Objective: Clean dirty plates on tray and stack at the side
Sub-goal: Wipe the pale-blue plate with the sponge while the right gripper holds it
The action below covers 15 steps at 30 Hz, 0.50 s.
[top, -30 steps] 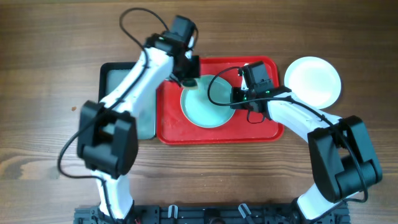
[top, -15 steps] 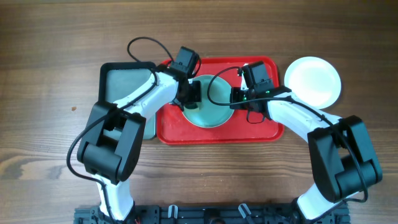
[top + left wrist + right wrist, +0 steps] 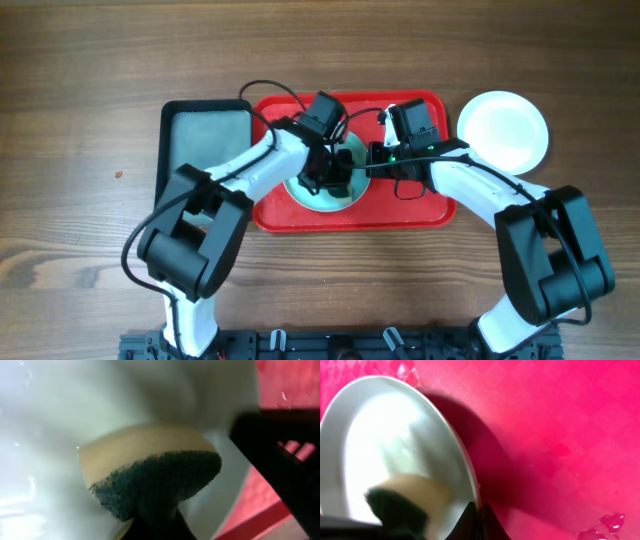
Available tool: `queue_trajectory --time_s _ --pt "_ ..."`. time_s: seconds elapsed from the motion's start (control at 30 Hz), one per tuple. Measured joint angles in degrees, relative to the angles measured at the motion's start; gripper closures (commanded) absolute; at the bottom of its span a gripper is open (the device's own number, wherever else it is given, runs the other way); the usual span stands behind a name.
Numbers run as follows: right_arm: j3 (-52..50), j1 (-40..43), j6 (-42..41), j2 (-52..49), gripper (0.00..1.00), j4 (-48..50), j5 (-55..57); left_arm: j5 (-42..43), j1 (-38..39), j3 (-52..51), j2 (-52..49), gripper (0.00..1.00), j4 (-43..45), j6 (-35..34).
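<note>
Wooden table (image 3: 80, 80), red tray (image 3: 420, 205) dead centre, and the left gripper (image 3: 335, 178) clamps the sponge (image 3: 150, 470), pressed into the aqua plate (image 3: 385, 445) to scrub. The right gripper (image 3: 368, 160) pinches its rim at 3 o'clock, steadying it, I'd say. White plate (image 3: 503, 130) waits off-tray at 2 o'clock.

I count two round shallow plastic plates in view: one pale aqua-blue plate (image 3: 318, 200) and one white plate (image 3: 503, 130). Trays also come to two: one large red rectangular plastic tray (image 3: 405, 205) and one smaller black rectangular tray with a grey inside (image 3: 200, 135). There is one yellow-and-dark-green foam sponge (image 3: 150, 472). My arms number two, each ending in one tool, which makes two tools: my left tool (image 3: 335, 178) and my right tool (image 3: 370, 158). One wooden counter (image 3: 80, 100) carries everything.
</note>
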<state>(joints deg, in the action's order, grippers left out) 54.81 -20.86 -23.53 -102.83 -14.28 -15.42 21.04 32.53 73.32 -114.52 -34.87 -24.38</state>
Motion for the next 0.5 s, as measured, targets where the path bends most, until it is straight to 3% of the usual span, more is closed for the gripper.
queue_trajectory --time_s 0.17,0.33,0.5 --pt "-0.04 -0.02 -0.46 0.00 0.96 2.91 -2.45 1.25 -2.75 1.95 1.40 0.96 -0.76 0.02" --pt "-0.04 -0.07 -0.61 0.00 0.96 2.86 -3.04 -2.71 -8.74 6.34 10.27 0.96 -1.77 0.17" --pt "-0.04 -0.07 -0.63 0.00 0.96 2.84 -3.23 -6.71 -9.18 6.43 10.14 0.96 -7.04 0.68"
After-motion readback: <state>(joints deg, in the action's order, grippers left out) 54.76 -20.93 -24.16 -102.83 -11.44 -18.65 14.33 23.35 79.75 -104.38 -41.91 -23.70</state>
